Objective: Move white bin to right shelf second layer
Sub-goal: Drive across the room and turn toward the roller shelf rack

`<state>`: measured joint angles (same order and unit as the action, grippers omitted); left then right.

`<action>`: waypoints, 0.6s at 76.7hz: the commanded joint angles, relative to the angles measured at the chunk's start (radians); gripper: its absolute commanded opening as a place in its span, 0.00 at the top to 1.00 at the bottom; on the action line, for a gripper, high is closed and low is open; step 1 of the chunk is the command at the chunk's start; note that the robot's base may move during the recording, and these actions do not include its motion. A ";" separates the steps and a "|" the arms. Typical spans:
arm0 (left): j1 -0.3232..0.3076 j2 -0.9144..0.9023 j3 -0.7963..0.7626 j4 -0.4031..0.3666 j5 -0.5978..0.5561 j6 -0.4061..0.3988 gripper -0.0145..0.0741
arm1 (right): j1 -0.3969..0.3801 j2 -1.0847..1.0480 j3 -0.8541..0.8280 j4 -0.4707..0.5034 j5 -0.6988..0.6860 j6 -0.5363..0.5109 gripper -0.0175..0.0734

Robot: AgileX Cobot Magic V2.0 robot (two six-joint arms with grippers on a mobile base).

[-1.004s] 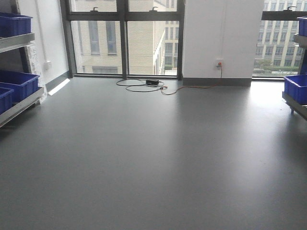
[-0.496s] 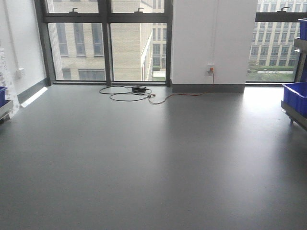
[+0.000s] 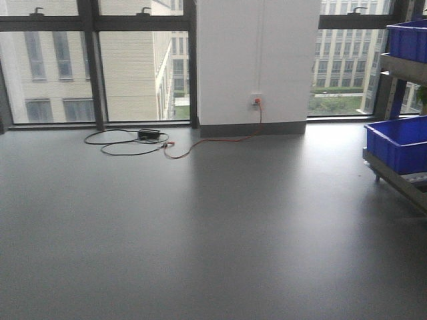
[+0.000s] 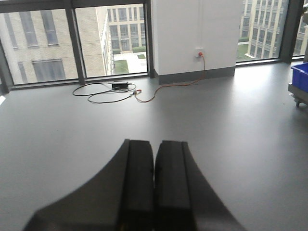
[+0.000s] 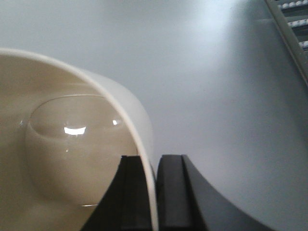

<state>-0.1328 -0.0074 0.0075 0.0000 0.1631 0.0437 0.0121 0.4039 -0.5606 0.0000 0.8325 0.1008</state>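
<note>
White bin [image 5: 72, 144] fills the left of the right wrist view, tilted so its glossy inside and rounded base face the camera. The right gripper [image 5: 155, 166] grips its rim, one of the jaws inside the wall and one outside. Grey floor [image 5: 207, 72] lies below, and roller rails [image 5: 291, 19] with small white rollers cross the top right corner; which level they are cannot be told.

From the left wrist view, the left gripper [image 4: 155, 159] hangs over bare floor with its jaws pressed together on nothing. Ahead, a black cable [image 4: 103, 94] and an orange cable [image 4: 168, 86] lie below the windows.

The front-facing view shows a white wall [image 3: 257, 60] between the windows. The right shelf [image 3: 400, 183] stands at the right edge, with a blue crate [image 3: 397, 143] on its lower level and an upper crate [image 3: 408, 37] above.
</note>
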 commanded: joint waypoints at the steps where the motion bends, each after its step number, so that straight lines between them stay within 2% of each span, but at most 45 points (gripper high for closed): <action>1: -0.007 -0.014 0.037 0.000 -0.086 -0.005 0.74 | -0.003 0.004 -0.031 0.000 -0.088 0.003 0.76; 46: -0.007 -0.014 0.037 0.000 -0.086 -0.005 0.74 | -0.003 0.004 -0.031 0.000 -0.088 0.003 0.76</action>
<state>-0.1328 -0.0074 0.0075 0.0000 0.1631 0.0437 0.0121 0.4039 -0.5606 0.0000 0.8307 0.1008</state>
